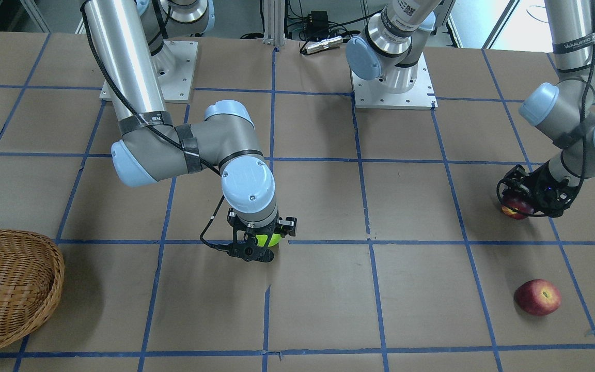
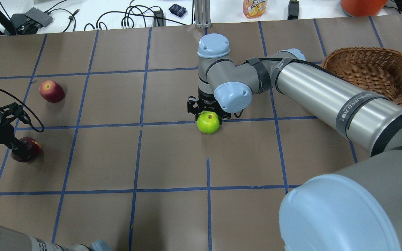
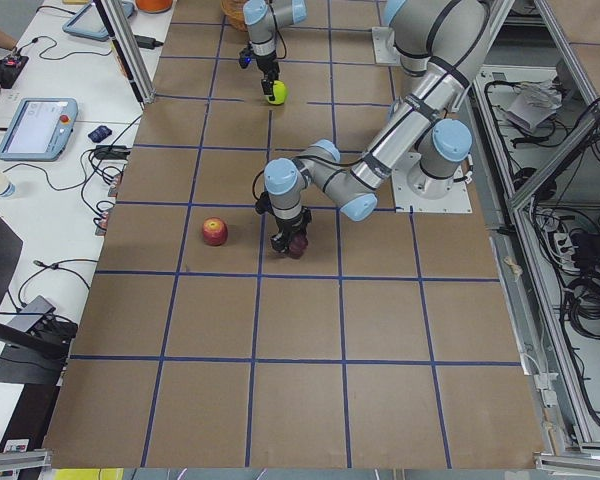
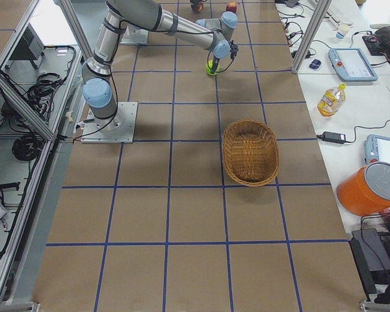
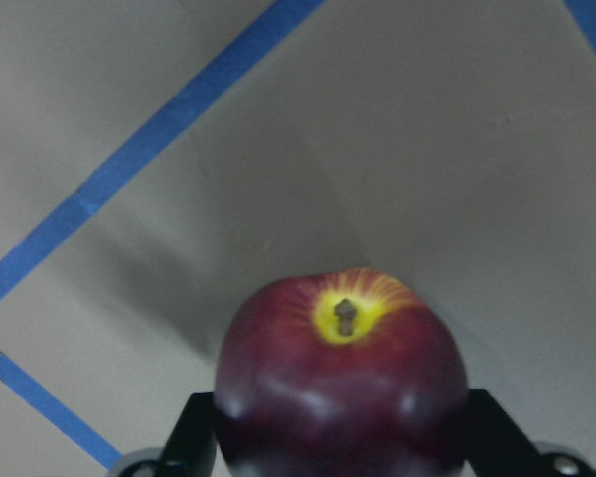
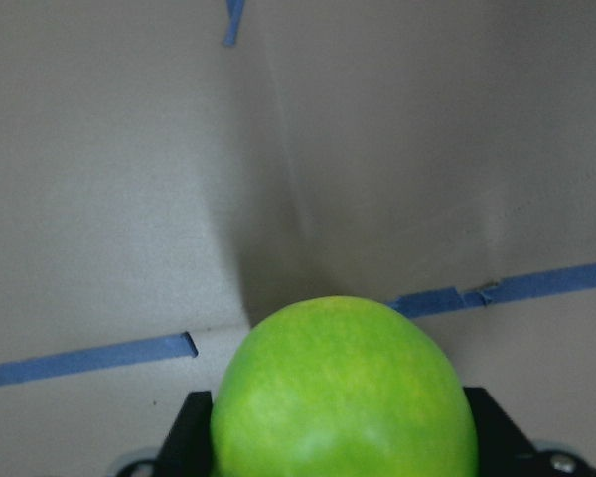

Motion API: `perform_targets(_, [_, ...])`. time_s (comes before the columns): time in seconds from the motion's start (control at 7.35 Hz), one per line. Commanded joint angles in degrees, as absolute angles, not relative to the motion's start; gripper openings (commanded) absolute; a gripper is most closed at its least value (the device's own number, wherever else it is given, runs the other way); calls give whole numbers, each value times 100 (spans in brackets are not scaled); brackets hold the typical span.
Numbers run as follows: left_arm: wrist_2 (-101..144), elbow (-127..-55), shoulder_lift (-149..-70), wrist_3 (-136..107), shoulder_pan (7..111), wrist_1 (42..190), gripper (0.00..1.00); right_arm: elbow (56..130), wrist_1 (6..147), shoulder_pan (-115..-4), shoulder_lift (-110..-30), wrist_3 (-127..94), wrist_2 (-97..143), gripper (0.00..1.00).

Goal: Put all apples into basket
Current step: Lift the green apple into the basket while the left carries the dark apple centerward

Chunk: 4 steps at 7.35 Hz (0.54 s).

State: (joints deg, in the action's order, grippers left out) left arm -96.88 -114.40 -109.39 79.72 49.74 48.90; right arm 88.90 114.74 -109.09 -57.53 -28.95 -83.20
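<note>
My right gripper (image 1: 262,246) is shut on the bright green apple (image 1: 267,238) near the table's middle, close to the surface; the apple fills the right wrist view (image 6: 343,393) between both fingers (image 6: 191,429). My left gripper (image 1: 519,205) is closing on the dark maroon apple (image 1: 515,210), whose yellow stem patch shows in the left wrist view (image 5: 343,388). The red apple (image 1: 537,297) lies free on the table beyond the left gripper (image 2: 19,148). The wicker basket (image 2: 329,60) stands empty at the far right of the overhead view, past the right arm.
Both arm bases (image 1: 394,90) are bolted at the table's robot side. A bottle (image 2: 253,7), an orange container (image 2: 361,3) and cables (image 2: 134,17) sit on the bench beyond the far edge. The right arm's forearm (image 2: 326,97) passes close beside the basket.
</note>
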Motion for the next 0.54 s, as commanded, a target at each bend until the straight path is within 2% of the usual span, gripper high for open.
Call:
perform_targets(0.0, [-9659,-11391,-10960,7832,5044,4921,29,8842,11191,-10689,-6334,-2420,-8419,0])
perform_targets(0.14, [-9616,-11365,-10812,6996,5158,5070,27,8668,10762,-10235,-6546,-2243,-8429,0])
perform_targets(0.41, [-9606,-11285,-10461,5343,6251,5640,27,8220,10153,-9111,-6723,-1211,-8543,0])
